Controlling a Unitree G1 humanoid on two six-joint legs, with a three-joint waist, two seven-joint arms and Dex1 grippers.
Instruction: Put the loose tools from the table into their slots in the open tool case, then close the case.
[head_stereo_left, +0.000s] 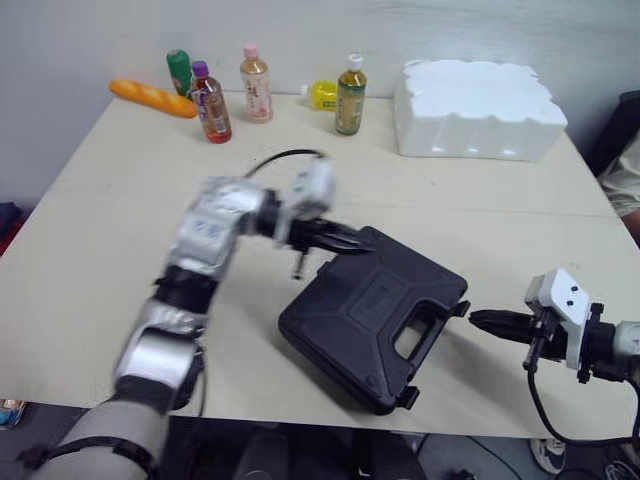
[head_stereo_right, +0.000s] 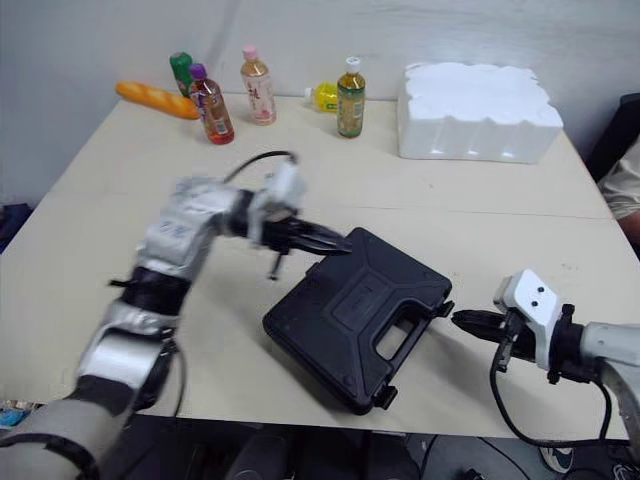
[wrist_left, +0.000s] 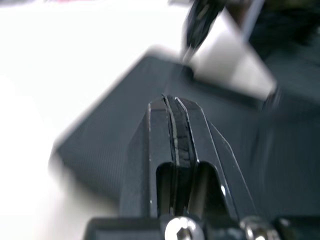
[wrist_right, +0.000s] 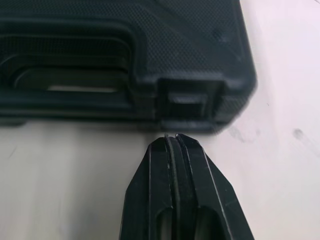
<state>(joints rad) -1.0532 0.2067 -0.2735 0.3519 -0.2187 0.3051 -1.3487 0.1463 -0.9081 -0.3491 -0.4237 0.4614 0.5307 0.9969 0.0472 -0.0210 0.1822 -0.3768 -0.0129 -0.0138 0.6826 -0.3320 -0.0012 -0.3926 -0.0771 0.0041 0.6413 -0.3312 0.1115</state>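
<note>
The tool case (head_stereo_left: 370, 315) lies near the front edge of the table (head_stereo_left: 110, 220), set at an angle, its lid down flat on its base and its handle (head_stereo_left: 412, 340) turned toward the robot's right. With the lid down the slots inside are hidden, so whether every tool went in cannot be told; the other things on the table stand well apart along the far edge: a row of bottles (head_stereo_left: 255, 84), a loaf of bread (head_stereo_left: 153, 98) and a white foam block (head_stereo_left: 478, 108), none of them tools. My judgement is that the loading is done and the task is at its very end, with the lid lowered and the latches perhaps left to press home. The left gripper (head_stereo_left: 366, 240) hovers at the case's far corner, its fingers (wrist_left: 182, 135) pressed together and holding nothing. The right gripper (head_stereo_left: 478, 319) lies low by the handle side, its fingers (wrist_right: 192, 155) likewise closed and empty, pointing at the case's edge. The head views give the whole layout — both arms, the case's tilt, the far clutter — but leave the latch small. The right wrist view shows that latch (wrist_right: 187, 100) close, straight ahead of the fingertips and just beside them with a strip of table between, though I cannot tell whether it is snapped. The left wrist view shows the closed fingers over the textured lid.
</note>
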